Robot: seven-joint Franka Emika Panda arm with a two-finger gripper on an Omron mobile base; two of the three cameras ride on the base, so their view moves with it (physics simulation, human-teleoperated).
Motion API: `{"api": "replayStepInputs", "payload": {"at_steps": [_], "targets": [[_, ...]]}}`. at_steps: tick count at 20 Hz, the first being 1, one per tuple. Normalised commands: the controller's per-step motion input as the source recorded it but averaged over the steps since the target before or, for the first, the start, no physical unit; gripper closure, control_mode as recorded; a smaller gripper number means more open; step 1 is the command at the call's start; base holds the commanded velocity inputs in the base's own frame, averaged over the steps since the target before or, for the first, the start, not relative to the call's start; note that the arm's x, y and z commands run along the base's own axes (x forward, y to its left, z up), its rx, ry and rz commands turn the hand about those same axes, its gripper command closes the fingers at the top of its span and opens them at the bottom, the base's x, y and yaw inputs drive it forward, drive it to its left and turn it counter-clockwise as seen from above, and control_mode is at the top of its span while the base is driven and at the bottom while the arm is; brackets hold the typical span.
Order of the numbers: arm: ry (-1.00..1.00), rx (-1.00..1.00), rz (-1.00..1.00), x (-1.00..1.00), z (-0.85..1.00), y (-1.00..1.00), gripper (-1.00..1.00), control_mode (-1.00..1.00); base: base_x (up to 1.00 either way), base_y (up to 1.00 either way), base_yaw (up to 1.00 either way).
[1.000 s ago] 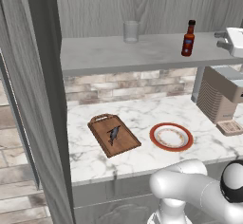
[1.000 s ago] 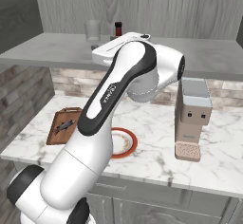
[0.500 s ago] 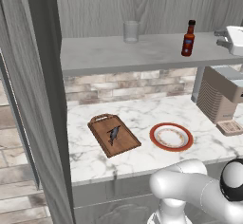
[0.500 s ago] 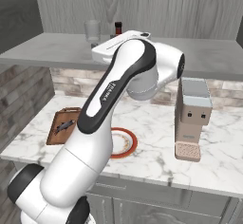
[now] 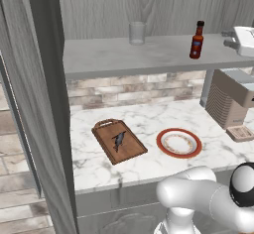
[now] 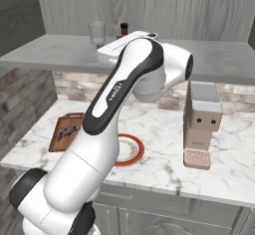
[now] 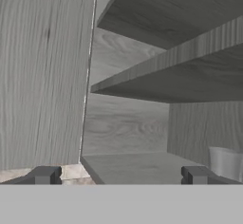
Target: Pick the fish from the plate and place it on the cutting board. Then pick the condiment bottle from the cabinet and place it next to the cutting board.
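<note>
Left base view showed the fish (image 5: pixel 118 140) already lying on the cutting board (image 5: pixel 119 141), so the condiment bottle (image 5: pixel 197 40), upright on the cabinet (image 5: pixel 149 53) shelf above the plate, was likely next; gripper (image 7: pixel 121 175) fingers stood wide apart, empty.

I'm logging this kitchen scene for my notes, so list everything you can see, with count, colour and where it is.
Small dark grey fish: one, lying on the cutting board.
Rectangular brown wooden cutting board: one, on the marble counter, left of the plate.
Round plate with orange-red rim: one, on the counter, nothing on it.
Dark red-brown condiment bottle with black cap: one, upright on the cabinet shelf.
Clear drinking glass: one, on the shelf, left of the bottle.
Pale grey wood-grain cabinet: one, above the counter.
Beige and grey coffee machine: one, on the counter's right side.
Gripper: one, dark fingertips, open, up at shelf level.
</note>
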Motion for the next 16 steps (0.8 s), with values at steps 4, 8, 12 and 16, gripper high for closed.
{"api": "replayStepInputs", "payload": {"at_steps": [4,8,12,16], "targets": [[0.0,0.0,0.0,0.16,0.0,0.0,-1.0,-1.0,0.0,0.0,0.0],[0.0,0.0,0.0,0.18,0.0,0.0,-1.0,-1.0,0.0,0.0,0.0],[0.0,0.0,0.0,0.16,0.0,0.0,-1.0,-1.0,0.0,0.0,0.0],[0.0,0.0,0.0,0.15,0.0,0.0,-1.0,-1.0,0.0,0.0,0.0]]}}
